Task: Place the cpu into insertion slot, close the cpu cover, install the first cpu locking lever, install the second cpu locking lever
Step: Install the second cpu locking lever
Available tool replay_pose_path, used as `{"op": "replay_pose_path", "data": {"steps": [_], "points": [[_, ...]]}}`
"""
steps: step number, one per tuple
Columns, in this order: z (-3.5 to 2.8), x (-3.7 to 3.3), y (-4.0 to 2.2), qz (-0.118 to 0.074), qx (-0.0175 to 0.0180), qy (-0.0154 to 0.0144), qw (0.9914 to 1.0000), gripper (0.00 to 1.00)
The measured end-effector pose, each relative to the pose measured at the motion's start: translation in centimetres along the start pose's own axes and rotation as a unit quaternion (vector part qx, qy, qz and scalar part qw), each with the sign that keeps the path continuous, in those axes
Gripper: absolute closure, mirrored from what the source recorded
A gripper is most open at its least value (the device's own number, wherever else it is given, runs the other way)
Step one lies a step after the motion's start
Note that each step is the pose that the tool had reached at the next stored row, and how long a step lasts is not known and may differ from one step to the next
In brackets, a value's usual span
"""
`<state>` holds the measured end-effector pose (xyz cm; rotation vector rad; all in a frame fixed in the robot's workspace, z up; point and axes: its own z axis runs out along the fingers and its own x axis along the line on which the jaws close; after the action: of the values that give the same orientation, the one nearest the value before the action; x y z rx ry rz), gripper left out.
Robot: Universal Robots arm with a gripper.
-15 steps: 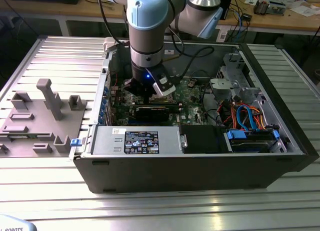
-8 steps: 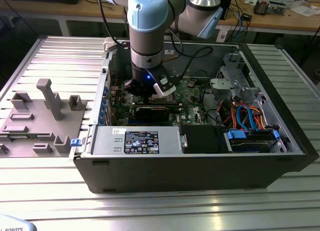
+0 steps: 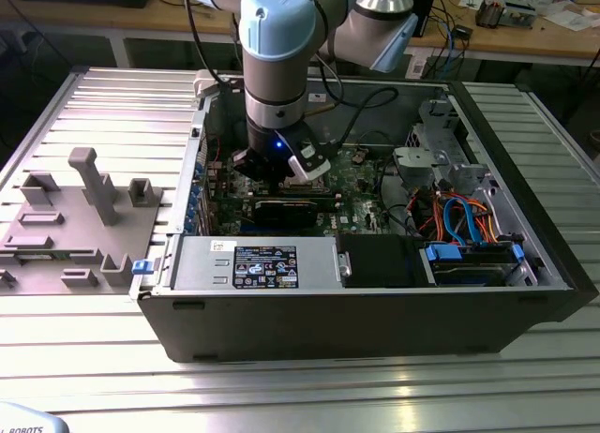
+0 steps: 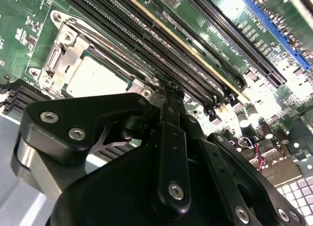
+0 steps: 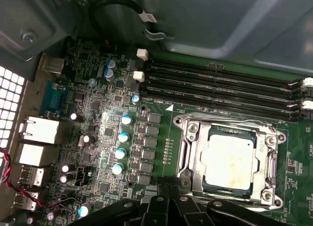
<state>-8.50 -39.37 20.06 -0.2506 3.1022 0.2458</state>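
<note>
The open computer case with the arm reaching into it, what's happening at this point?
A single robot arm reaches down into the open computer case, its gripper just above the motherboard beside the insertion slot. The cpu already sits in the slot, and the cpu cover lies closed around it with the chip showing through its window. The fingers look pressed together with nothing between them. Whether either locking lever is latched cannot be told.

Electronics workshop or lab: open computer case (image 3: 356,292) on slatted metal table (image 3: 281,395); cluttered wooden workbench (image 3: 525,35) behind the case.
</note>
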Motion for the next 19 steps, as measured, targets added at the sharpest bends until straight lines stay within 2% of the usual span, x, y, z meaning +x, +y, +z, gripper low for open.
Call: {"op": "replay_pose_path", "data": {"steps": [2, 6, 8, 10, 12, 17, 19], "points": [[-0.05, 0.01, 0.01, 0.000, 0.0012, 0.0003, 1.00000, 0.89], [-0.33, -0.07, 0.05, 0.000, 0.0013, 0.0002, 1.00000, 0.89], [-0.36, -0.30, 0.05, 0.000, 0.0017, 0.0004, 1.00000, 0.89], [-0.32, -0.95, 0.20, 0.000, 0.0043, 0.0015, 0.99999, 0.89], [-0.27, -1.51, 0.40, 0.000, 0.0085, 0.0028, 0.99996, 0.89], [-0.12, -2.80, 1.12, 0.000, 0.0230, 0.0065, 0.99972, 0.89], [-0.04, -3.39, 1.50, 0.000, 0.0302, 0.0084, 0.99951, 0.89]]}}
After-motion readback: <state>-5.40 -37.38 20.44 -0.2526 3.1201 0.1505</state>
